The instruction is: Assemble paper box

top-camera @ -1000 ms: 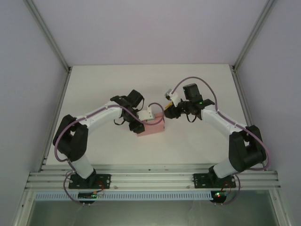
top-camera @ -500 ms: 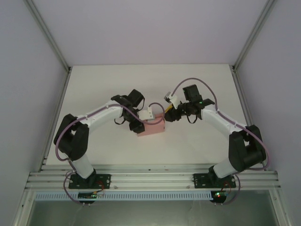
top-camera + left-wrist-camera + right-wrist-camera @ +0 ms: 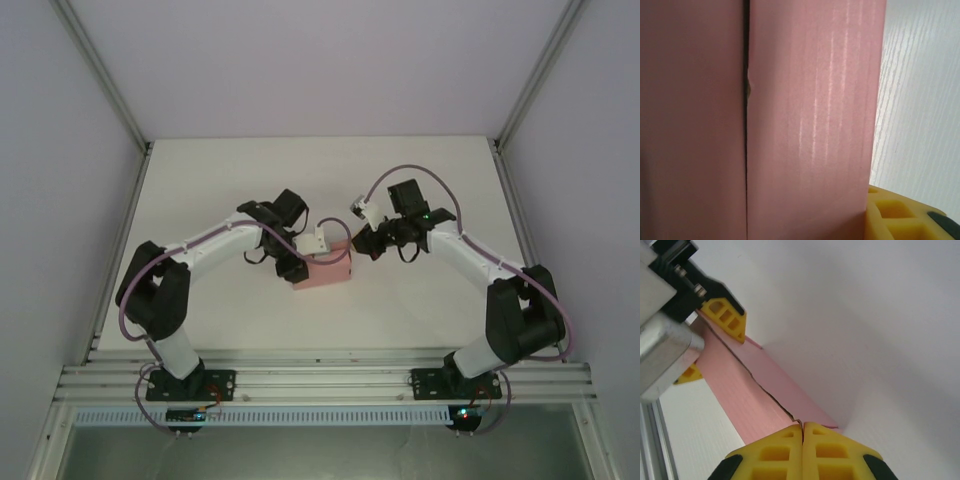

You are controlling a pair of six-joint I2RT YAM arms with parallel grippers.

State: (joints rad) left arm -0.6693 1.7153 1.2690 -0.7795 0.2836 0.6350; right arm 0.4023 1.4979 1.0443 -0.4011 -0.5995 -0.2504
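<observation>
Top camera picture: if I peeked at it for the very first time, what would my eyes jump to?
The pink paper box pops out first, lying in the middle of the white table. The left claw clamps its left end, a yellow finger on each side. The right claw is shut, its yellow tips pressed together right at the box's other end.

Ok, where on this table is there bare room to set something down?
Bare: the far strip of the table by the back wall, and the near strip between the paper box and the aluminium rail. Crowded: the middle, where the left gripper and right gripper meet at the box.
</observation>
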